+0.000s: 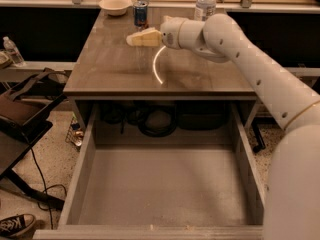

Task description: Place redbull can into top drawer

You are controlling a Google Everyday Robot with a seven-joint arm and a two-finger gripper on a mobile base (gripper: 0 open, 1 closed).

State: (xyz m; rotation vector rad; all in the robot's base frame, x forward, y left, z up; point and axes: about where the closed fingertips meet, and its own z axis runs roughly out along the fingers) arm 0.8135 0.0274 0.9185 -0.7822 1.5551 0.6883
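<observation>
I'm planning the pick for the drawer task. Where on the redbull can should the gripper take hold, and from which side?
Probably the round side wall of the redbull can, about mid-height, approached level from the right side of the table. It stands upright near the far edge, with a bowl close on its left. The gripper hovers just in front of it.

The white arm (250,69) stretches forward and leftward, its end effector (134,39) pointing left.

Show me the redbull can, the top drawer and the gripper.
redbull can (141,14): camera view, its blue side.
top drawer (165,184): camera view, bare floor.
gripper (131,39): camera view, its tip, over the table (110,69) near the can.
</observation>
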